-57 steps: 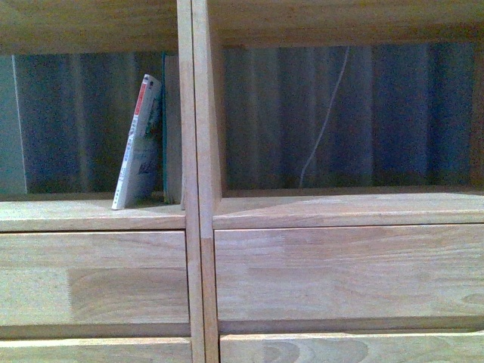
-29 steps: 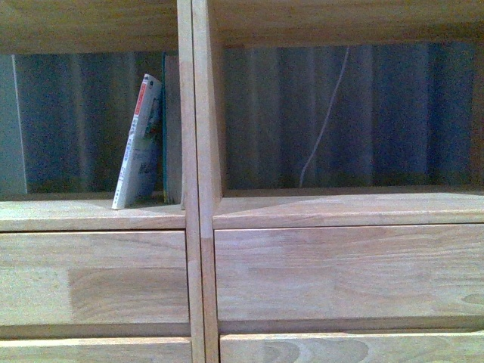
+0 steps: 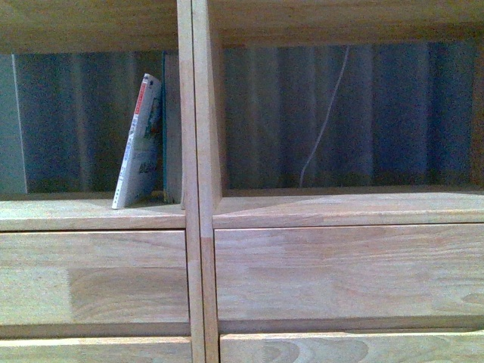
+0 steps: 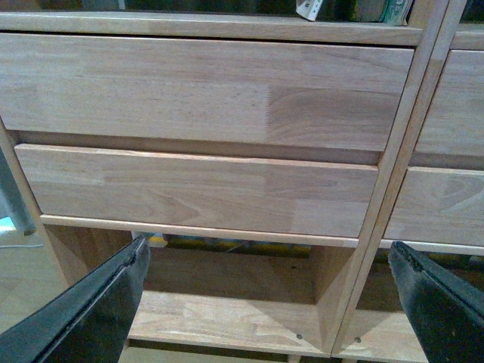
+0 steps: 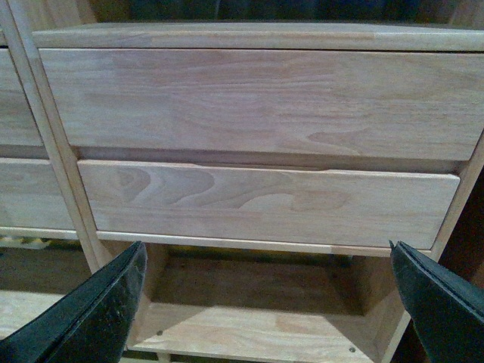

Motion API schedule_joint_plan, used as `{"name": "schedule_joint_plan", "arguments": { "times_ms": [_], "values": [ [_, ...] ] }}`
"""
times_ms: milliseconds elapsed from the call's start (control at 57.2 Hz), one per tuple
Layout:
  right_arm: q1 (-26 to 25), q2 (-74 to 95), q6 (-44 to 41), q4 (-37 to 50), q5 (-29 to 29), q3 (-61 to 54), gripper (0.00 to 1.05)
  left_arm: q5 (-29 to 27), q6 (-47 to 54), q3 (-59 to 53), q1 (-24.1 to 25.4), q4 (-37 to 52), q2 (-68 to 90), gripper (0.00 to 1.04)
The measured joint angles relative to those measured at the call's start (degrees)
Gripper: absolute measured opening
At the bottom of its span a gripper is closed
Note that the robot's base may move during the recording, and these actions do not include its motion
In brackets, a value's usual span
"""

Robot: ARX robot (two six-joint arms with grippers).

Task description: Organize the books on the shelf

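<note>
So the white book [image 3: 139, 144] leans tilted against the teal book [image 3: 166, 128], which stands by the divider in the shelf's [image 3: 197, 227] left cubby. Both pincers, left [image 4: 268, 302] and right [image 5: 265, 302], hang spread wide and empty near the drawers [image 5: 257, 98].

Front view: shelf [image 3: 198, 181] fills frame, 2 columns split by upright post just left of centre. Upper-left compartment holds paperback [image 3: 139, 144], leaning right against 2nd book [image 3: 172, 128], which stands upright touching the post. Upper-right compartment: a cord [image 3: 325, 121] hangs behind it. Drawer fronts [image 3: 348, 276] sit below both compartments, lower half of frame.
</note>
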Motion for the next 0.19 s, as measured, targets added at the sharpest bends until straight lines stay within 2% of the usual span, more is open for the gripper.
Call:
{"name": "schedule_joint_plan", "arguments": {
  "times_ms": [192],
  "values": [
    [0.0, 0.0, 0.0, 0.0, 0.0, 0.0, 0.98, 0.0, -0.02, 0.0, 0.0, 0.0, -0.02, 0.97]
  ]
}}
